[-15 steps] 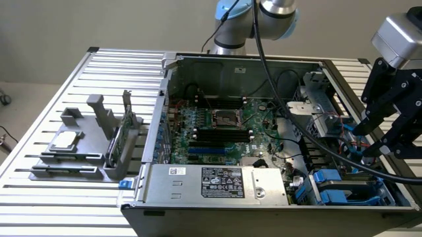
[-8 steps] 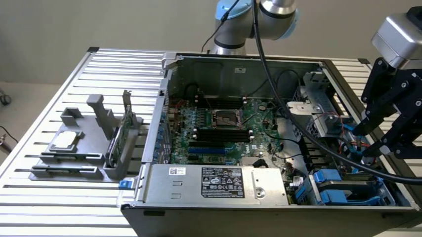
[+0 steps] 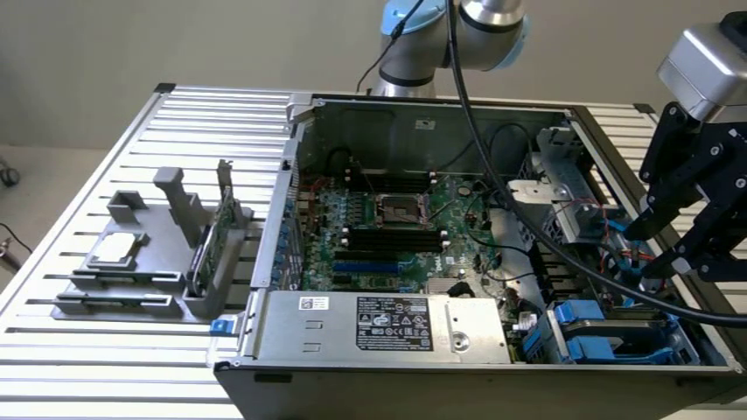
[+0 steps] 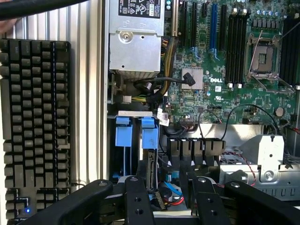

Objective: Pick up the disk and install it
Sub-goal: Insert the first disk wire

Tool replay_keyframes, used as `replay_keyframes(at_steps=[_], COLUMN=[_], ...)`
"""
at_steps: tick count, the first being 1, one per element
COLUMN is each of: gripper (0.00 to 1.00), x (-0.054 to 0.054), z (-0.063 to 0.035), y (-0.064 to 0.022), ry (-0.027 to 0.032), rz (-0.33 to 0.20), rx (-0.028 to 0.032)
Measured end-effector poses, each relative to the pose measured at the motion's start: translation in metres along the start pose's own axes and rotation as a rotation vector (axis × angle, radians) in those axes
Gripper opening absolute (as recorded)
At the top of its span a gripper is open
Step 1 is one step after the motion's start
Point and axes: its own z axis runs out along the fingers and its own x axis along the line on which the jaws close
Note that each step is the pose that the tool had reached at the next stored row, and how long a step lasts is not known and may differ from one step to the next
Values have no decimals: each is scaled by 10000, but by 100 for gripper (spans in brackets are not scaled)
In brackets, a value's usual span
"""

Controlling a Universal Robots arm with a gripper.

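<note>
The disk (image 3: 607, 337) looks to be standing on edge in the drive bay at the near corner of the open computer case, on the exterior view's right. Its blue rails (image 4: 150, 136) show beside another blue rail, with a grey edge below them. My gripper (image 3: 653, 252) hangs above that corner of the case, a little above the bay. Its black fingers (image 4: 136, 201) stand apart, and through the gap between them I see red and blue cables. The gripper (image 4: 168, 185) is open and holds nothing.
The case's power supply (image 3: 386, 324) lies along the near wall and the motherboard (image 3: 397, 227) fills the middle. A grey tray (image 3: 129, 280) on the exterior view's left holds a square chip (image 3: 117, 249) and an upright card (image 3: 216, 245). A black keyboard (image 4: 35, 126) lies beside the case.
</note>
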Motion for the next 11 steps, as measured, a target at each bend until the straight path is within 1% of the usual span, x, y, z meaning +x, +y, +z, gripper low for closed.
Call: replay_keyframes(at_steps=[2, 3, 4, 6, 7, 9, 10, 11], gripper=[41, 38, 38, 26, 26, 14, 11, 11], x=[0, 0, 1, 4, 6, 10, 12, 14], z=[3, 7, 15, 34, 50, 85, 103, 120], y=[-4, -9, -15, -30, -39, -57, -65, -69], ry=[2, 1, -1, 1, 0, 0, 0, 1], rz=[-1, -2, -2, -2, -2, -2, -3, -2], rx=[5, 6, 8, 10, 12, 18, 20, 21])
